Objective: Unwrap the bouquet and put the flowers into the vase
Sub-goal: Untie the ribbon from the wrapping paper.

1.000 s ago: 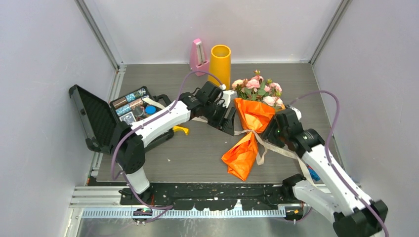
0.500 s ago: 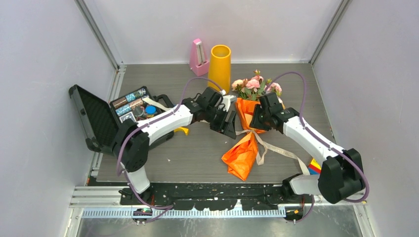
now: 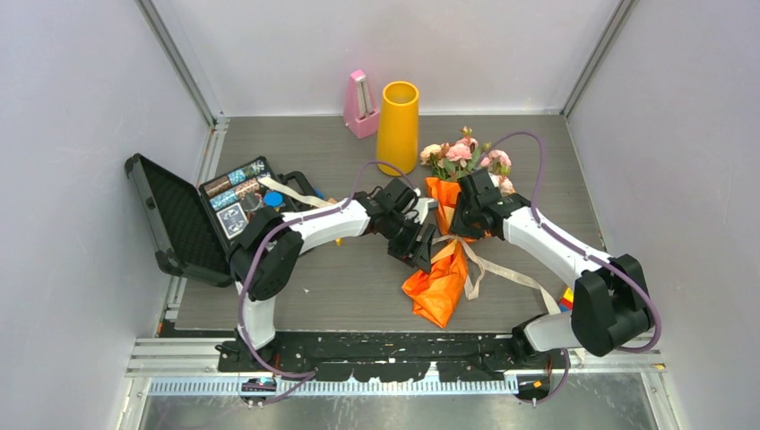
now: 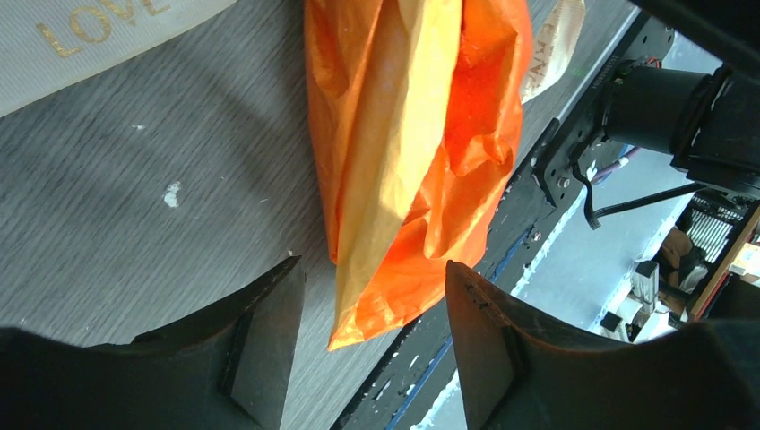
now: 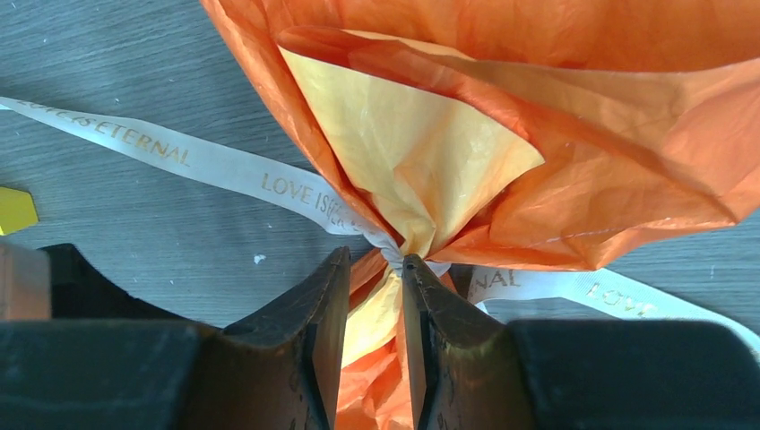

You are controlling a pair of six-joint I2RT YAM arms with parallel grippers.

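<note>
The bouquet (image 3: 445, 269) lies on the table in crinkled orange paper, and its pink flowers (image 3: 462, 155) point toward the back. A beige lettered ribbon (image 5: 215, 166) is tied round its neck. My right gripper (image 5: 375, 260) is part open over the bouquet's narrow neck just below the ribbon knot, with paper showing in the gap between its jaws. The left gripper (image 4: 372, 273) stands open beside it, astride the paper's tail end (image 4: 412, 179) without touching it. At the back stands the yellow-orange vase (image 3: 398, 115), upright and apart from both arms.
A pink metronome (image 3: 360, 105) stands left of the vase. An open black case (image 3: 184, 219) with small items lies at the left. A yellow piece (image 5: 13, 210) lies near the ribbon. Loose ribbon ends (image 3: 511, 273) trail toward the right arm's base. The table's front rail (image 3: 385, 345) runs close in front of the paper tail.
The right arm shifted a little at the bouquet's neck, and its jaws narrowed over it. The left gripper shifted nearer and lower, over the paper tail.
</note>
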